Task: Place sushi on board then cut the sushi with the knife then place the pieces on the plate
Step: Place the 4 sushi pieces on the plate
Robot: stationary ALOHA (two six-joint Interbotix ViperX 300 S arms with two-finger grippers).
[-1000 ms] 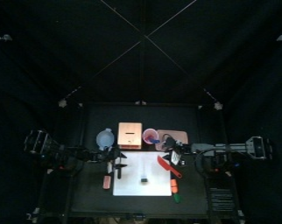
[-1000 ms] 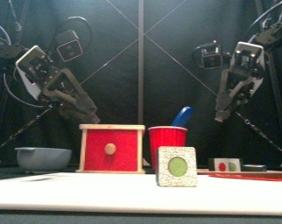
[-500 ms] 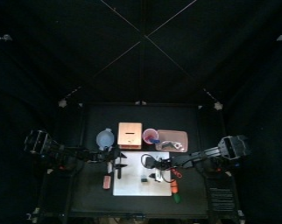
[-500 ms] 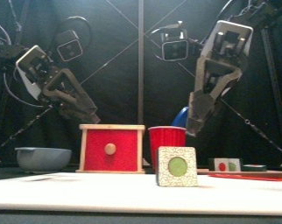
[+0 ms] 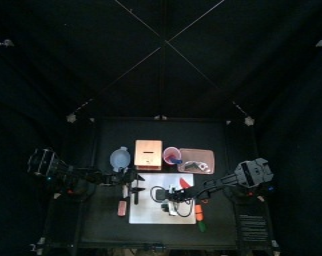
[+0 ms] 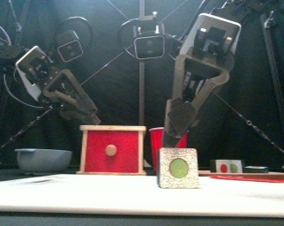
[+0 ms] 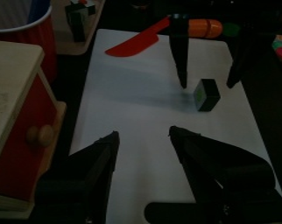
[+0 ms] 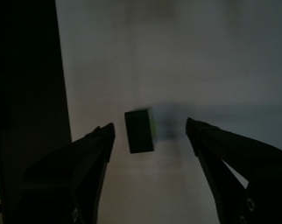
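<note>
while the left gripper (image 7: pixel 143 134) hangs low over the left edge of the cutting board in the top view, pincer spread, the right arm reaches in from the right to the middle of the white cutting board (image 7: pixel 120 96). the right gripper (image 6: pixel 176 138) hangs just above a single sushi piece (image 6: pixel 177 168), pincer spread, with a clear gap between each jaw and the piece. the piece stands on edge on the board at lower centre of the front view, showing a speckled white face with a green centre. a red knife (image 7: pixel 137 44) lies at the board's right edge in the top view, with an orange toy (image 7: pixel 207 26) just beside it. behind the board, from left to centre of the front view, stand a blue-grey bowl (image 6: pixel 44 160), a wooden box (image 6: pixel 113 150) with a red drawer front, and a red cup (image 6: pixel 159 152). the pink tray (image 5: pixel 197 158) lies just right of the cup in the top view.
</note>
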